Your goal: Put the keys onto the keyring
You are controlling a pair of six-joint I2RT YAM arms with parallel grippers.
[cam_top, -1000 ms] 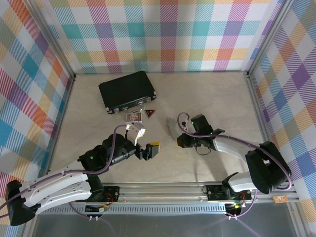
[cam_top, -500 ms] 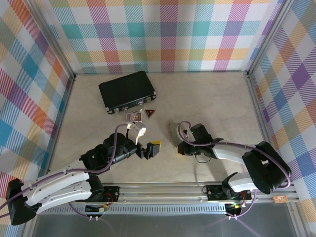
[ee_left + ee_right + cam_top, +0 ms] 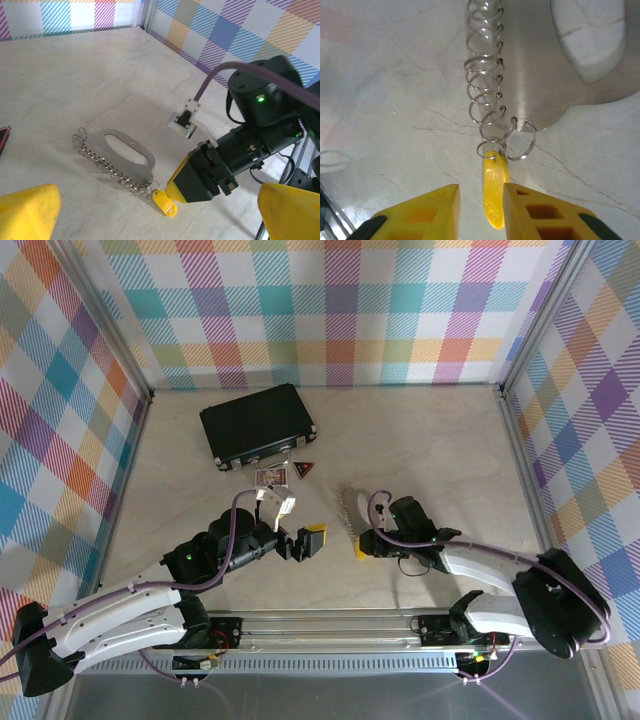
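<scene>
The keyring (image 3: pixel 349 510) lies flat on the table, a grey metal oval loop (image 3: pixel 126 149) with a chain of silvery rings (image 3: pixel 485 75) along one edge. A key's yellow head (image 3: pixel 495 192) hangs from the end ring and rests on the table (image 3: pixel 165 203); I cannot see its blade. My right gripper (image 3: pixel 481 191) is open, one yellow finger on each side of that head: the right finger (image 3: pixel 540 210) is against it and the left stands clear. My left gripper (image 3: pixel 305 542) is open a little to the left, its yellow fingers (image 3: pixel 27 212) wide apart with nothing between them.
A black case (image 3: pixel 258 424) sits at the back left. A red-and-black triangular tag (image 3: pixel 304 469) and a small picture card (image 3: pixel 270 477) lie just in front of it. Plaid walls enclose the table, and a metal rail (image 3: pixel 330 625) runs along the near edge.
My right gripper has drawn back toward the near edge and its jaws have parted from shut. The keyring, partly in view before, still shows. The left arm has barely moved.
</scene>
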